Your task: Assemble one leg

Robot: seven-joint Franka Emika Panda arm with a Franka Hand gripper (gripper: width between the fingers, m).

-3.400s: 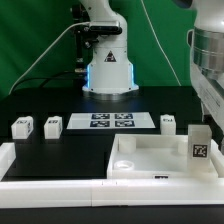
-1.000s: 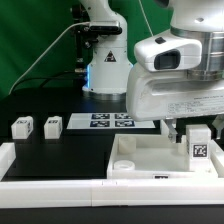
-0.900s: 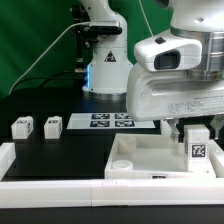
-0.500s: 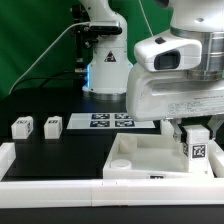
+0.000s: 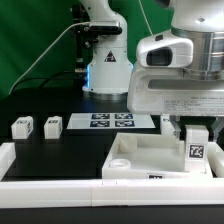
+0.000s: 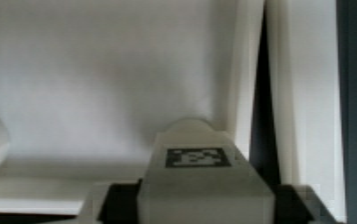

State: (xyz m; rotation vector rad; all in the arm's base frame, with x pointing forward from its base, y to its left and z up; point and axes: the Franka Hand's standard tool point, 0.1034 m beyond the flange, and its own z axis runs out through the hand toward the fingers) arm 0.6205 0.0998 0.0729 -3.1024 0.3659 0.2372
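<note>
My gripper (image 5: 197,130) is shut on a leg (image 5: 197,150), a white post with a square marker. The leg stands upright at the near corner of the white tabletop (image 5: 140,158) on the exterior view's right. In the wrist view the leg (image 6: 200,150) sits between my dark fingers (image 6: 129,204), and my gripper (image 6: 201,205) is closed on its sides above the tabletop's white surface (image 6: 104,80). Two more legs (image 5: 21,127) (image 5: 52,125) lie on the black table at the exterior view's left.
The marker board (image 5: 108,121) lies behind the tabletop in the middle. The robot's base (image 5: 107,70) stands at the back. A white rim (image 5: 50,182) runs along the table's front. The arm's large white body (image 5: 175,75) hides the back right.
The arm has come in from the exterior view's right over the standing leg and taken hold of it. In the last second the arm's body has shifted slightly; the leg has barely moved.
</note>
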